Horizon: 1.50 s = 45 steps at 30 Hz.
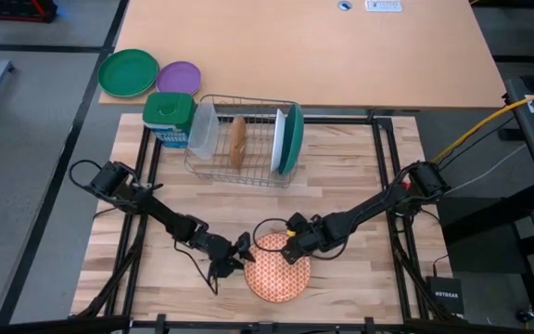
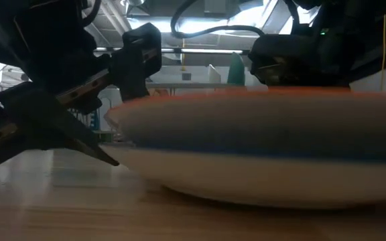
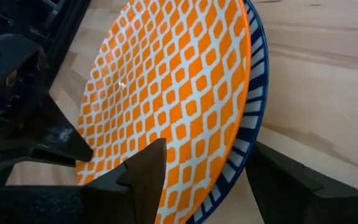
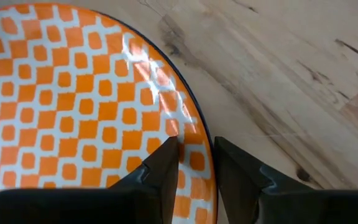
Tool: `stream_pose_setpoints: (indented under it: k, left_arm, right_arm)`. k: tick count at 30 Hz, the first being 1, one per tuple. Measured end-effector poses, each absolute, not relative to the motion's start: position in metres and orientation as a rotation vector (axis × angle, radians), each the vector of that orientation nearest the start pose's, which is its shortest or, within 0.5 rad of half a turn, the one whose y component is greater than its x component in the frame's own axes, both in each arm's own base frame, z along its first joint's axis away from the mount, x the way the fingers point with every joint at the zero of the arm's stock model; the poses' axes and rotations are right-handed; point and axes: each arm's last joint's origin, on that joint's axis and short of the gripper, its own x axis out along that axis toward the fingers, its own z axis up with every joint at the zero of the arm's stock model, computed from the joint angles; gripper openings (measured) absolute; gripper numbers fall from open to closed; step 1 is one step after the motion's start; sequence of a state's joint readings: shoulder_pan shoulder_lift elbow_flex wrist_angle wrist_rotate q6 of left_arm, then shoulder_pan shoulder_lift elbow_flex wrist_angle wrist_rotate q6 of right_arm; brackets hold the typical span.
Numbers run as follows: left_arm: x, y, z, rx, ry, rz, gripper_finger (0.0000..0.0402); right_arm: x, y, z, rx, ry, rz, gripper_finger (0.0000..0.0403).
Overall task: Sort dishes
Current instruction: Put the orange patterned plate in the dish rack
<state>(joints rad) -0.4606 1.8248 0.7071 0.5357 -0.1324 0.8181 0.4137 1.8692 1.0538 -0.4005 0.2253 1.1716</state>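
Both arms were down at the front edge of the worktop (image 1: 341, 186), converged on the orange-red plate (image 1: 278, 267), which lay on a second plate just in from that edge, near its middle. From above, the left gripper (image 1: 238, 252) sat at the plate's left rim and the right gripper (image 1: 291, 243) at its far rim, but that view could not show how the fingers stood. The left wrist view settled it for that side: its two dark fingers (image 3: 143, 177) stood wide apart, straddling the blue-striped rim of the plate under the orange one, one over the patterned face and one outside on the wood. The right wrist view showed the right gripper's fingers (image 4: 163, 168) close together with only a narrow gap, the lower plate's dark edge running right into that gap; whether they actually pinched it, I could not tell. The low view gave what none of the others did: the two stacked plates seen edge-on, the lower one white with a blue rim. Back by the far edge, only the high view caught the wire rack (image 1: 241, 139) holding the teal plate (image 1: 294, 137) and the white plate (image 1: 279, 139) on edge, and a small brown oblong object.
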Motion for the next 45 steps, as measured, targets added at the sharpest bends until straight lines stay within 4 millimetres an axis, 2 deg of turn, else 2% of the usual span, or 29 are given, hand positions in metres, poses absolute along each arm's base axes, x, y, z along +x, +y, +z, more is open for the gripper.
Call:
stream_pose_setpoints:
  k: [7,14,23,29,45]
  left_arm:
    - [0.292,-0.149,0.112,0.983,0.412,-0.506,0.0202]
    - [0.285,-0.154,0.109,1.034,0.482,-0.395,0.0202]
    - [0.275,-0.163,0.105,0.966,0.567,-0.353,0.0202]
    - [0.265,-0.168,0.108,0.975,0.603,-0.260,0.0202]
    - [0.252,-0.179,0.118,0.995,0.588,-0.305,0.0202]
  right_arm:
    - [0.317,0.132,0.126,0.650,1.065,-0.513,0.0104]
    - [0.317,0.132,0.126,0.651,1.065,-0.513,0.0104]
    - [0.317,0.132,0.126,0.652,1.068,-0.512,0.0104]
    - [0.317,0.132,0.126,0.655,1.067,-0.509,0.0104]
    - [0.318,0.132,0.125,0.658,1.061,-0.506,0.0104]
